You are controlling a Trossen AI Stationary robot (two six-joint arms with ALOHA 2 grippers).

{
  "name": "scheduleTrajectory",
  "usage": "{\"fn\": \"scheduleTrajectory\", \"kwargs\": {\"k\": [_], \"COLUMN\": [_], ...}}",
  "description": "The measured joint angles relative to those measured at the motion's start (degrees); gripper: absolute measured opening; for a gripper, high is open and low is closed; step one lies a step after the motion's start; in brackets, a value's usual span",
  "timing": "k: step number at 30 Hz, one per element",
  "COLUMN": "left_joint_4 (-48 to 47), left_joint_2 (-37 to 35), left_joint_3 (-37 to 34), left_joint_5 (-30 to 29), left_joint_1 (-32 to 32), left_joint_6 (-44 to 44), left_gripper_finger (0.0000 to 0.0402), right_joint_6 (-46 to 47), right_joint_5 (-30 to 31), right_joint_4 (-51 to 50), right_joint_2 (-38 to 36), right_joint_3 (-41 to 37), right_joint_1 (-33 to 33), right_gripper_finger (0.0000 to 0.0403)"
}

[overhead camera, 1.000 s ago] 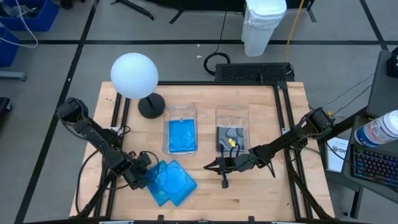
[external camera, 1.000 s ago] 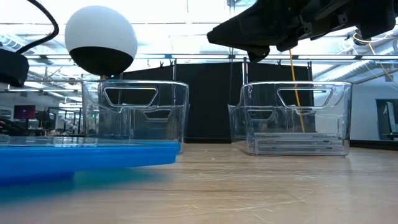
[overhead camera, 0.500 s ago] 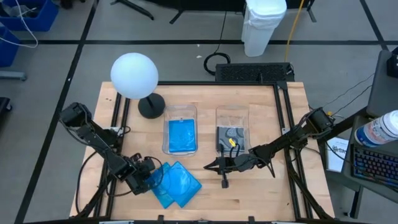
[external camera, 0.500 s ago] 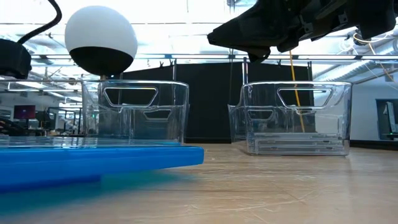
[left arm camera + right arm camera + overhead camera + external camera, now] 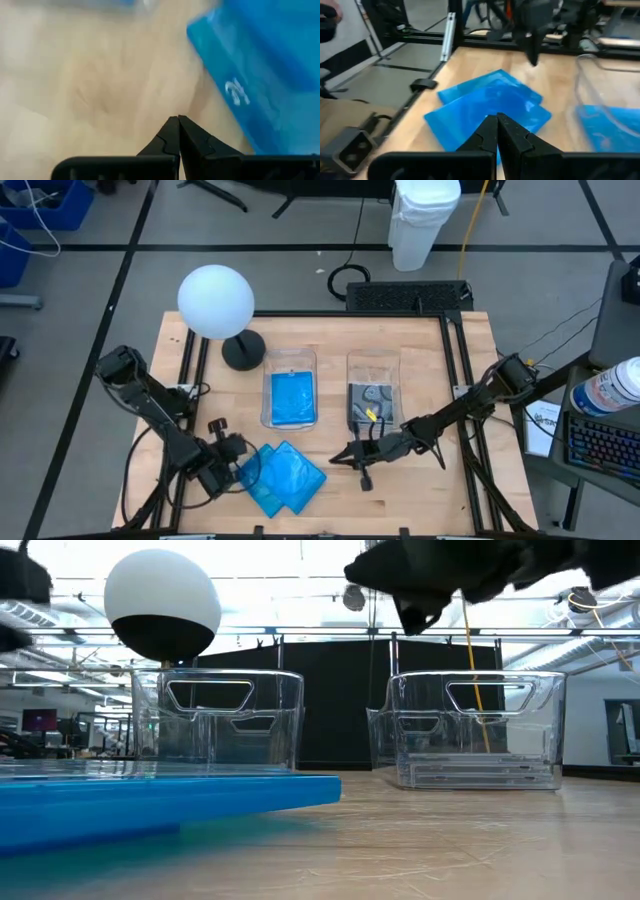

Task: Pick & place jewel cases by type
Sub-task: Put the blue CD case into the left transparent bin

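Note:
Two bright blue jewel cases [image 5: 288,478] lie overlapping, flat on the wood near the table's front left. They also show in the low view [image 5: 160,802] and the right wrist view [image 5: 490,102]. My left gripper [image 5: 236,467] hangs shut just left of them, pointing steeply down over bare wood [image 5: 177,119], with a case edge [image 5: 260,80] beside it. My right gripper [image 5: 337,459] is shut and held above the table to the right of the cases, pointing almost level toward them [image 5: 497,118]. More blue cases [image 5: 291,400] lie in the left bin, and grey-patterned ones [image 5: 372,398] in the right bin.
Two clear bins [image 5: 290,356] [image 5: 373,360] stand side by side at mid-table. A white globe lamp [image 5: 215,300] on a black base [image 5: 243,350] stands at the far left. Bare wood [image 5: 420,490] lies at the front right. Black frame rails [image 5: 455,380] border the table.
My left gripper has risen off the blue cases, drawn back a little toward the table's left edge and rolled about its wrist, staying shut. The two blue cases have slid a short way toward the table's right, still flat and overlapping.

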Motion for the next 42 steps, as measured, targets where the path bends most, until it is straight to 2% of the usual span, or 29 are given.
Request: {"fn": "scheduleTrajectory", "kwargs": {"k": [4, 7, 9, 12, 17, 21, 26, 31, 35, 39, 42], "left_joint_4": [1.0, 5.9, 11.9, 18.5, 20.7, 19.8, 19.6, 20.0, 21.2, 21.0, 21.1], "left_joint_2": [0.0, 0.0, -0.1, 0.1, 1.2, 3.1, 6.5, 8.8, 8.9, 8.9, 8.9], "left_joint_3": [4.2, 6.4, 7.0, 6.9, 6.9, 6.9, 6.9, 6.9, 6.9, 6.9, 6.9], "left_joint_5": [-8.6, -12.1, -12.1, -11.1, -11.6, -10.7, -8.6, -11.2, -12.2, -11.9, -11.9], "left_joint_1": [-2.5, -4.0, -4.4, -4.4, -4.4, -4.4, -4.4, -4.4, -4.4, -4.8, -4.8], "left_joint_6": [5.9, 11.7, 16.8, 23.7, 33.9, 39.9, 50.4, 59.6, 64.2, 67.8, 69.9], "left_gripper_finger": [0.0005, 0.0005, 0.0005, 0.0005, 0.0007, 0.003, 0.0095, 0.0146, 0.0152, 0.0145, 0.0137], "right_joint_6": [2.7, 4.9, 6.3, 10.4, 21.9, 31.2, 41.5, 52.6, 59.8, 68.4, 72.2], "right_joint_5": [0.4, 3.8, 5.2, 6.0, 4.6, 1.9, 1.0, -3.6, -5.3, 0.2, 0.9], "right_joint_4": [-7.5, -15.6, -19.7, -20.8, -22.5, -27.5, -32.1, -27.4, -19.9, -19.7, -20.7], "right_joint_2": [-0.6, -0.6, -0.6, -0.7, -0.6, -0.6, -0.6, 2.5, 7.3, 10.1, 11.4], "right_joint_3": [4.3, 8.6, 10.9, 12.1, 12.0, 12.0, 12.0, 12.0, 12.0, 12.0, 12.0], "right_joint_1": [2.4, 4.5, 5.5, 6.3, 6.5, 6.3, 6.2, 4.4, 4.0, 4.9, 5.4], "right_gripper_finger": [0.0, 0.0, 0.0, 0.0, 0.0005, 0.0051, 0.0154, 0.0245, 0.0265, 0.0258, 0.0249]}}
